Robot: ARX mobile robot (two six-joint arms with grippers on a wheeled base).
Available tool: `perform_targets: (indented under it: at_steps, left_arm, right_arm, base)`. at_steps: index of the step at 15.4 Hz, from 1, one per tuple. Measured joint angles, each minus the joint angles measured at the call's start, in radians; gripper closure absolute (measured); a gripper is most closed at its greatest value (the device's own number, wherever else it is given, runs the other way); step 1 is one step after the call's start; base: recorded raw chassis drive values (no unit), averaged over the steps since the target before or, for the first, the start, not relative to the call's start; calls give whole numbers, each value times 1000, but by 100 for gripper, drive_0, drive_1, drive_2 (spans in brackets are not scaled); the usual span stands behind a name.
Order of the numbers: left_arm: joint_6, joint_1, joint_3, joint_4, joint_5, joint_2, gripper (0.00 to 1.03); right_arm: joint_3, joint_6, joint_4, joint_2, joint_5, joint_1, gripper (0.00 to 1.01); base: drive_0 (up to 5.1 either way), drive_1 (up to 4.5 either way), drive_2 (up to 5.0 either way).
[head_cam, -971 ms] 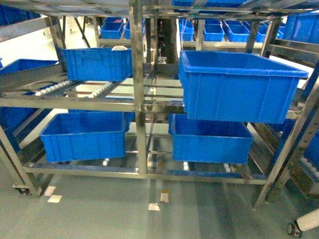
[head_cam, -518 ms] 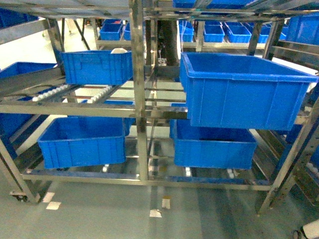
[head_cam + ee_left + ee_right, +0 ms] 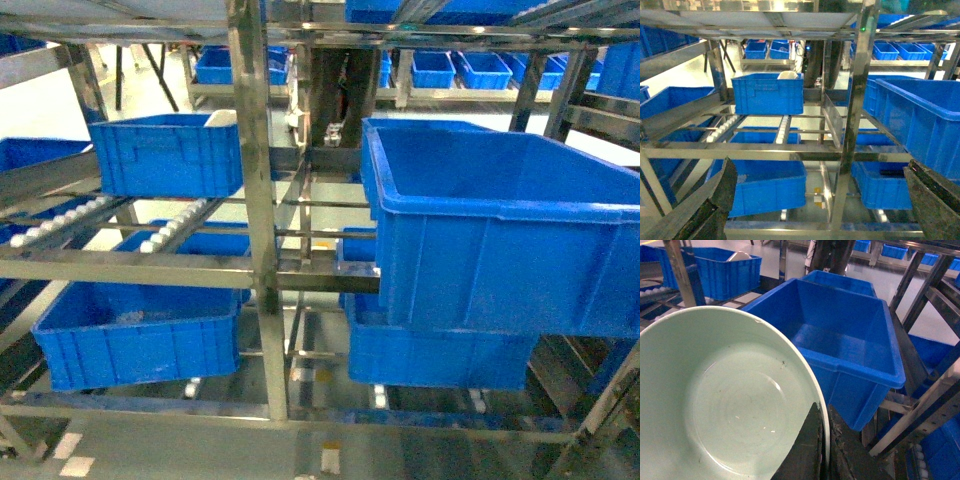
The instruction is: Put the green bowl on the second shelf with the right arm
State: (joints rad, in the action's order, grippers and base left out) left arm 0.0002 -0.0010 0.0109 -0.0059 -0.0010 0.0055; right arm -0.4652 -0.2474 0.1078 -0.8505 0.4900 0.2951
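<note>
One pale mint-green round bowl [image 3: 715,400] fills right wrist view, rim pinched between dark fingers of right gripper [image 3: 822,445] at 5 o'clock. Large deep blue plastic crate [image 3: 840,345] on second tier of stainless-steel rack [image 3: 255,270] sits at 1 o'clock from bowl, apart, empty inside. Left gripper [image 3: 815,200] hangs with jaws spread wide, holding nothing. Risk: bowl held by thin rim only; clipping crate's near wall could twist it loose, dropping it short of crate.
</note>
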Motion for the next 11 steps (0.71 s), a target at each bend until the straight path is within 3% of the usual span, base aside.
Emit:
perform_targets:
  at_steps: [9,11]
  left_arm:
    - [0,0,0,1,0,0,5]
    - [0,0,0,1,0,0,5]
  right_arm:
    - [1,0,0,-5,-2,0,99]
    - [0,0,6,-5,-2,0,99]
  base:
    - [6,439,-427]
    - [-3,196,-202]
